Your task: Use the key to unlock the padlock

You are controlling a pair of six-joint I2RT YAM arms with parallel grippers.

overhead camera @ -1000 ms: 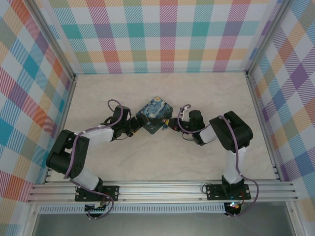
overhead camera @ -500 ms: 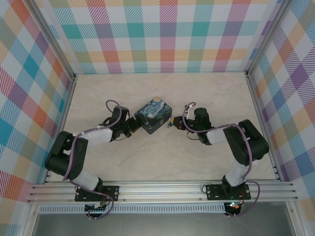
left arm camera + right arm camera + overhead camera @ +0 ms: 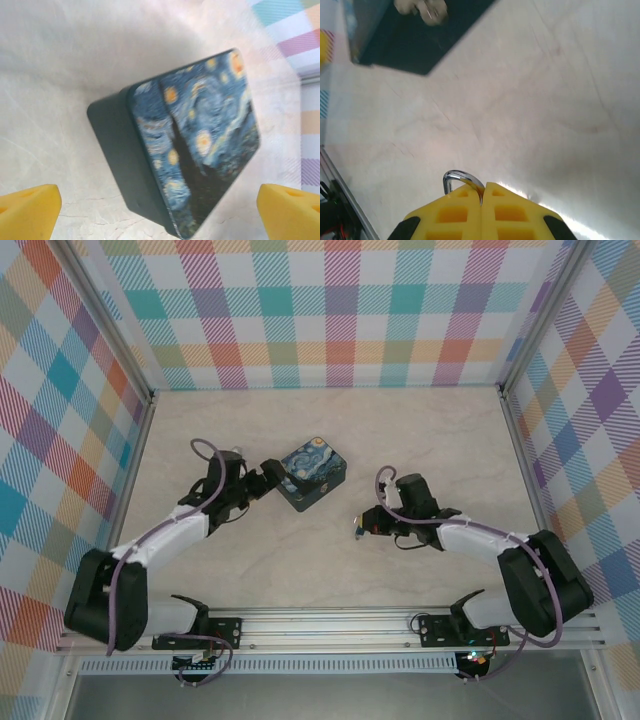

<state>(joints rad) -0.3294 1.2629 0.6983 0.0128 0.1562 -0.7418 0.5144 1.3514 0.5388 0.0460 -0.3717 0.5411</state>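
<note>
My right gripper point(image 3: 360, 527) hovers over bare table, below and right of the painted box, and is shut on the padlock. In the right wrist view the padlock's silvery shackle point(image 3: 457, 176) curls out above the closed yellow fingertips point(image 3: 455, 212) of the right gripper point(image 3: 482, 189); its blue body is hidden beneath them. A bluish speck of the padlock point(image 3: 356, 531) shows at the jaw tip from above. My left gripper point(image 3: 270, 478) stands open at the box's left corner, yellow pads point(image 3: 27, 210) spread wide of it. The key is hidden.
The night-sky box point(image 3: 312, 473) sits mid-table, its lid and dark side point(image 3: 120, 150) before the left wrist camera. A pale latch-like bit point(image 3: 422, 9) is on its dark wall. Checked walls enclose the table point(image 3: 430, 440); a rail point(image 3: 330, 625) runs along the near edge.
My right gripper has pulled away from the box toward the near right, carrying the padlock. The left arm has stretched out and its gripper has shifted up along the box's left corner.
</note>
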